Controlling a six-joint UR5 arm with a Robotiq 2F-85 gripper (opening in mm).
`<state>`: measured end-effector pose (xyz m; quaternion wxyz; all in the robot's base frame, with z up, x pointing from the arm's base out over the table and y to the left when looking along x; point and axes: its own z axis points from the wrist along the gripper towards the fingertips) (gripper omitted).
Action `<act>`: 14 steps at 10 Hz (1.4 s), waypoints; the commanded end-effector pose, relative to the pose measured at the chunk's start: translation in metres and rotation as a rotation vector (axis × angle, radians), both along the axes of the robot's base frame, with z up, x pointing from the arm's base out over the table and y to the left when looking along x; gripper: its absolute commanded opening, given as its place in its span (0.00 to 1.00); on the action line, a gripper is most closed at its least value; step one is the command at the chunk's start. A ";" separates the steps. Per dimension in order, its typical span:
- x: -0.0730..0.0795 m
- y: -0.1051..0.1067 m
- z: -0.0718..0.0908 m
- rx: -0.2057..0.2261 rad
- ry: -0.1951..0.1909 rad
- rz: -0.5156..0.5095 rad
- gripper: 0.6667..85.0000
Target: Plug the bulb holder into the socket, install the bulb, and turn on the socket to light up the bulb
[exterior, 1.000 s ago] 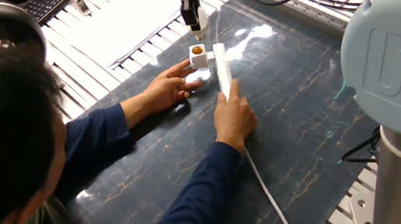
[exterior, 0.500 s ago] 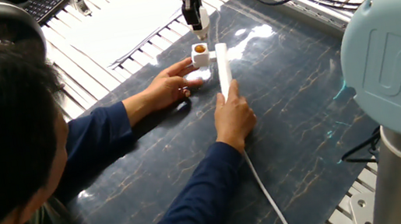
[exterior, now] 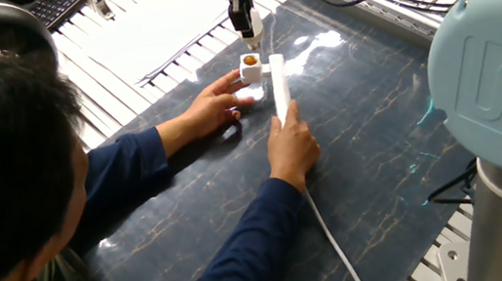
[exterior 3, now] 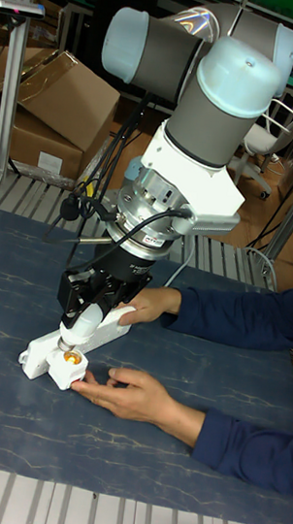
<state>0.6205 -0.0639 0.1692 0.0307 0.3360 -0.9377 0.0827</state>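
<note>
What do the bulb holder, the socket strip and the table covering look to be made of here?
The bulb holder looks like white moulded plastic, its round opening lined with orange-copper metal, judging by the colour. The socket looks like smooth white plastic with a plain, even surface. The table covering seems to be a dark blue, marble-patterned glossy sheet, since it reflects glare; vinyl or laminate cannot be told apart.

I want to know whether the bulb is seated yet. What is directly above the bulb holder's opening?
The bulb, held in the gripper, hangs just above the bulb holder. The holder's orange threaded opening shows empty. The bulb's metal base can be seen in both views.
</note>
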 end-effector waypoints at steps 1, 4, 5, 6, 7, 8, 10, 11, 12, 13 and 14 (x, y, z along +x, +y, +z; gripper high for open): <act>0.000 0.003 0.000 0.014 -0.001 -0.002 0.00; 0.000 0.029 -0.005 0.079 0.002 -0.045 0.00; 0.001 0.043 -0.006 0.116 -0.001 -0.051 0.00; 0.002 0.048 -0.005 0.129 -0.002 -0.053 0.00; 0.003 0.047 -0.005 0.126 -0.004 -0.049 0.00; 0.004 0.045 -0.005 0.119 -0.007 -0.047 0.00; 0.003 0.042 -0.005 0.116 -0.007 -0.038 0.00; 0.004 0.038 -0.005 0.119 -0.011 -0.022 0.00; 0.004 0.035 -0.009 0.133 -0.017 -0.009 0.00; 0.004 0.038 -0.014 0.171 -0.020 -0.003 0.00; 0.005 0.037 -0.015 0.184 -0.018 0.011 0.00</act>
